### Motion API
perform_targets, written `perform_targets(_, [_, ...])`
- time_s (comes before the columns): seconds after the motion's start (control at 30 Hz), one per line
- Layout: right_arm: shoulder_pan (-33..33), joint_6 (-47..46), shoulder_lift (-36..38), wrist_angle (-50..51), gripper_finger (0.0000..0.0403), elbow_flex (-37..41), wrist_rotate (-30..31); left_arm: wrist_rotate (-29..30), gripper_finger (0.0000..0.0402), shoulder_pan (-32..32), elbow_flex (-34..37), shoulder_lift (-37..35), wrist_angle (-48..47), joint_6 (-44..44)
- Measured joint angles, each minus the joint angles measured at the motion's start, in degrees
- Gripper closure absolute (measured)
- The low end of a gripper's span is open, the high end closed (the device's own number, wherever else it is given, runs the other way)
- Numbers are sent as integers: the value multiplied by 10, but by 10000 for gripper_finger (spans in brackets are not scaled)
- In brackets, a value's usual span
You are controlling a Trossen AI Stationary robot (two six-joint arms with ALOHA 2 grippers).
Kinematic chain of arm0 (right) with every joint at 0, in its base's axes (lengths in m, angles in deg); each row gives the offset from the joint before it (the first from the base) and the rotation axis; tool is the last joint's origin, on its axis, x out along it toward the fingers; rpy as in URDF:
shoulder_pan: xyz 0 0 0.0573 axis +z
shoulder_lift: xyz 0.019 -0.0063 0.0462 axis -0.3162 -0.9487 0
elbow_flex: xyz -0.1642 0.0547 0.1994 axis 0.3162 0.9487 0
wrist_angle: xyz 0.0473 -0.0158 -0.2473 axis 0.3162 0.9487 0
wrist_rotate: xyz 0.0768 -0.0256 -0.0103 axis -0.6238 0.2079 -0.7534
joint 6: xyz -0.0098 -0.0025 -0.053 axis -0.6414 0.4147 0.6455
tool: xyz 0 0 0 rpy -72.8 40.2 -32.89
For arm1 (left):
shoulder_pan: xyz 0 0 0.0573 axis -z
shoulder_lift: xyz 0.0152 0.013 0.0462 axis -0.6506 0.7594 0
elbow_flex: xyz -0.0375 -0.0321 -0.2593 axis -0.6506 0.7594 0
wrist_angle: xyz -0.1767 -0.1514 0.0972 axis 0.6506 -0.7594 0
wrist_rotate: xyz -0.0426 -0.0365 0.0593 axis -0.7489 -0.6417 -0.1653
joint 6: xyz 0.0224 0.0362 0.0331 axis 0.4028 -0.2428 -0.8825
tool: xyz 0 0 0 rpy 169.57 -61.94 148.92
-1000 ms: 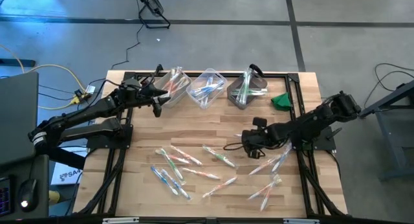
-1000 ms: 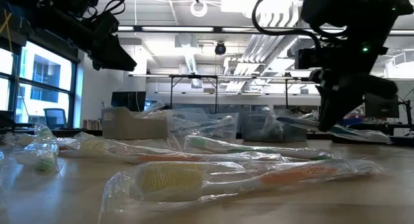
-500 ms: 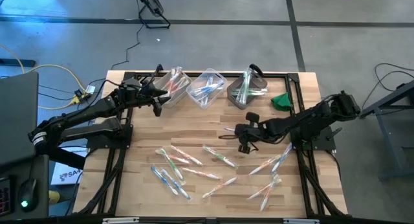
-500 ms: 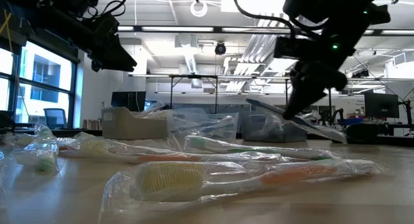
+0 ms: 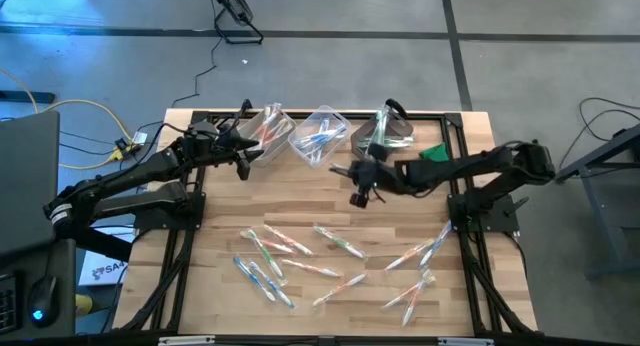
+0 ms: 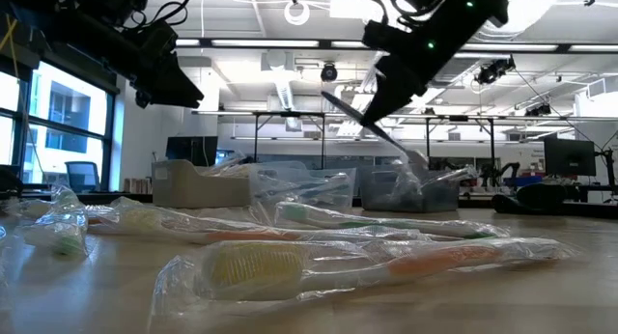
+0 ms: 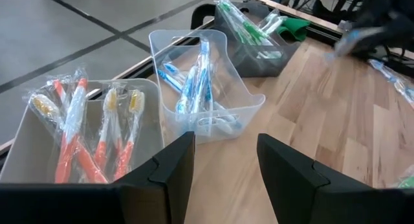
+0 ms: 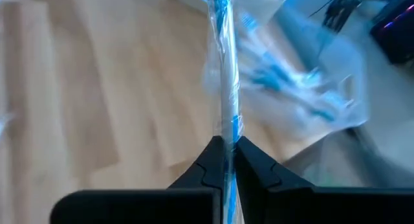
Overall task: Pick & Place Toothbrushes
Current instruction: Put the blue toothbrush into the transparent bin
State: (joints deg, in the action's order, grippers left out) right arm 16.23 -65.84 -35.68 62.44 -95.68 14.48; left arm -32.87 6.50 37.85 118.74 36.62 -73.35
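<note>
A blue toothbrush (image 8: 223, 88) in its clear wrapper is clamped in the right gripper (image 5: 362, 176), its long axis running straight out ahead of the fingers toward the middle bin (image 5: 322, 134) of blue brushes just beyond. The left gripper (image 5: 243, 158), jaws apart and empty, hovers by the orange-brush bin (image 7: 39, 146). More toothbrushes (image 5: 330, 241) lie scattered on the wooden table (image 5: 300, 191).

Grey concrete floor (image 5: 330, 71) all around, dark seams crossing it. Yellow cable (image 5: 75, 111) trailing at nine o'clock. Across the room: tall window (image 6: 58, 122) at nine, ceiling lights (image 6: 261, 42) overhead.
</note>
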Motion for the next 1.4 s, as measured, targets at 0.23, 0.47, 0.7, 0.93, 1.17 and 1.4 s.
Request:
perform_targets(0.23, [-32,115,0,-42,393,-26,-5,-2,238,0,0,0,0,28])
perform_targets(0.47, [-59,266,0,-185,393,-26,-89,-1,238,0,0,0,0,44])
perform_targets(0.7, [-111,392,0,-252,393,-26,-223,-1,238,0,0,0,7,56])
perform_targets(0.93, [-168,460,-13,-264,393,-40,-305,0,238,0,0,0,36,54])
perform_targets(1.17, [-200,510,-114,-176,393,-173,-333,0,238,0,0,0,46,54])
perform_targets(1.4, [-229,583,-212,-75,393,-270,-346,0,238,0,0,0,45,25])
